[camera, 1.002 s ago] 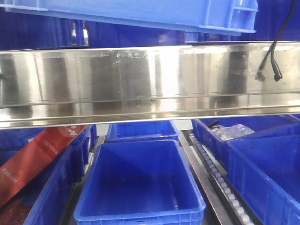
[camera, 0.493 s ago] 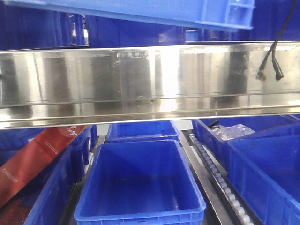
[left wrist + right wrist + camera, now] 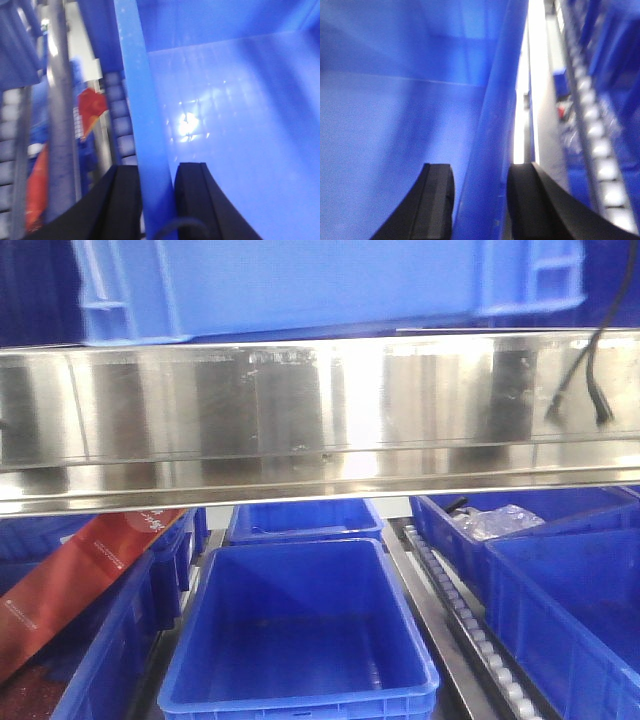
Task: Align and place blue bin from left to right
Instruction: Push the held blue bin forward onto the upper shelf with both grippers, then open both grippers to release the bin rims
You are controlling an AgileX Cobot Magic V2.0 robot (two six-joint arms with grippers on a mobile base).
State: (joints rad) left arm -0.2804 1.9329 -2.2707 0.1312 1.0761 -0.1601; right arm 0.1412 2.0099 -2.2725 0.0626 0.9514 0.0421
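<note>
The blue bin point(image 3: 320, 285) hangs level just above the steel shelf, its ribbed corners showing at both ends in the front view. In the left wrist view my left gripper point(image 3: 157, 175) is shut on the bin's left wall point(image 3: 150, 125), one black finger point(image 3: 125, 200) outside and one inside. The bin's floor point(image 3: 240, 125) glares with reflected light. My right gripper point(image 3: 480, 175) is shut on the right wall point(image 3: 495, 100), with one finger point(image 3: 437, 200) inside and the other outside. Neither gripper shows in the front view.
A wide steel shelf beam point(image 3: 320, 420) crosses the front view, with black cables point(image 3: 575, 380) hanging at its right end. Below it stand several blue tubs point(image 3: 300, 630), a red package point(image 3: 80, 580) at the left, and a roller track point(image 3: 470, 620) to the right.
The blue bin was tilted with only its right corner in view. It has moved right and come down level, so both of its corners show above the shelf.
</note>
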